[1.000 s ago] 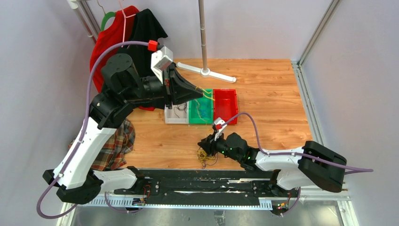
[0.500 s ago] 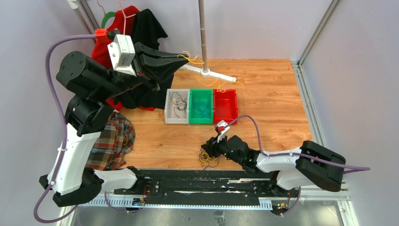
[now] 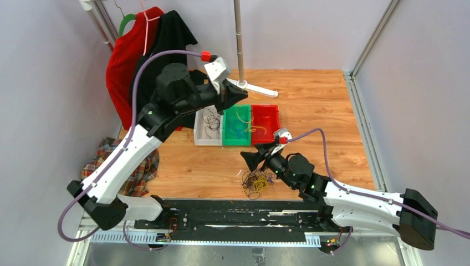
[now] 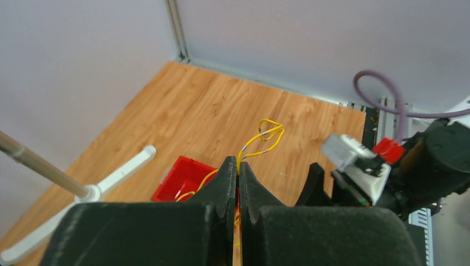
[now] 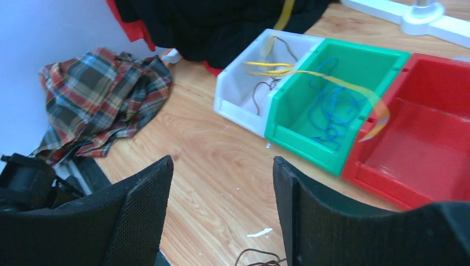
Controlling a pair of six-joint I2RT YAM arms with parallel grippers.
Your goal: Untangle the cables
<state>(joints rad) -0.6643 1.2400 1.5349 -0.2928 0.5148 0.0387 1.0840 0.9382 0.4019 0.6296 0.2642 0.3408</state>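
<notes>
The left end effector (image 4: 238,172) is clamped on a yellow cable (image 4: 259,143). The right end effector (image 5: 221,169) stands apart, empty, near the tangled cables (image 3: 256,182) on the worktop (image 3: 321,111).

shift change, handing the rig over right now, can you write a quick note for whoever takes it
left gripper: shut on a yellow cable, raised over the bins; its loose end trails over the green bin and red bin.
right gripper: open, holding nothing, above the table by the tangle.
Done: black cables in the white bin, blue cables in the green bin. The red bin looks empty.
Left: probably the yellow cable goes in the red bin; then separate the yellow and black tangle.
</notes>
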